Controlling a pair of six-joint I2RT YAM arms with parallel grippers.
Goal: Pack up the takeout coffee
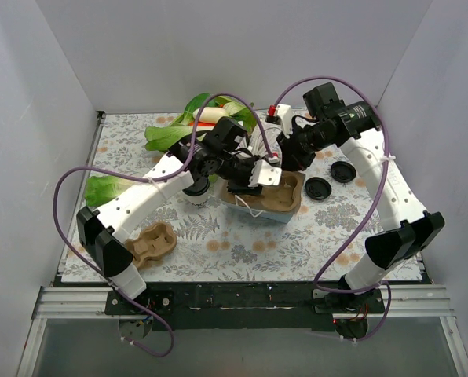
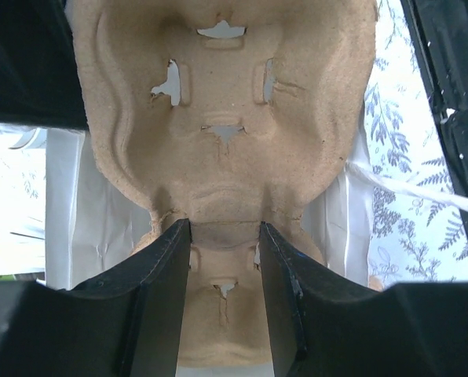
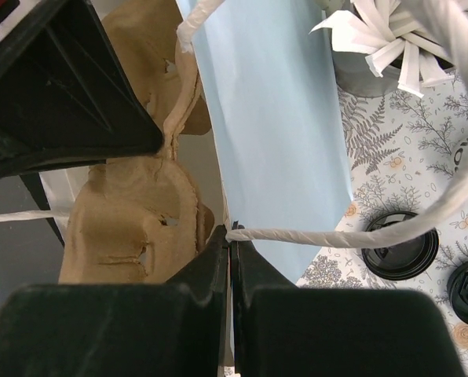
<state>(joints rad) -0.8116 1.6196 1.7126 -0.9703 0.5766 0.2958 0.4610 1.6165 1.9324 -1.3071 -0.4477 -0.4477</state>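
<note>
My left gripper is shut on the narrow middle of a brown pulp cup carrier and holds it in the mouth of a light blue paper bag. In the top view the left gripper and the carrier are at the table's centre. My right gripper is shut on the bag's rim where a white twisted handle starts. A white paper cup stands partly hidden under the left arm. Two black lids lie to the right.
A second pulp carrier lies at the front left. Leafy greens lie at the back left. A grey cup of white straws stands behind the bag. The lids also show in the right wrist view.
</note>
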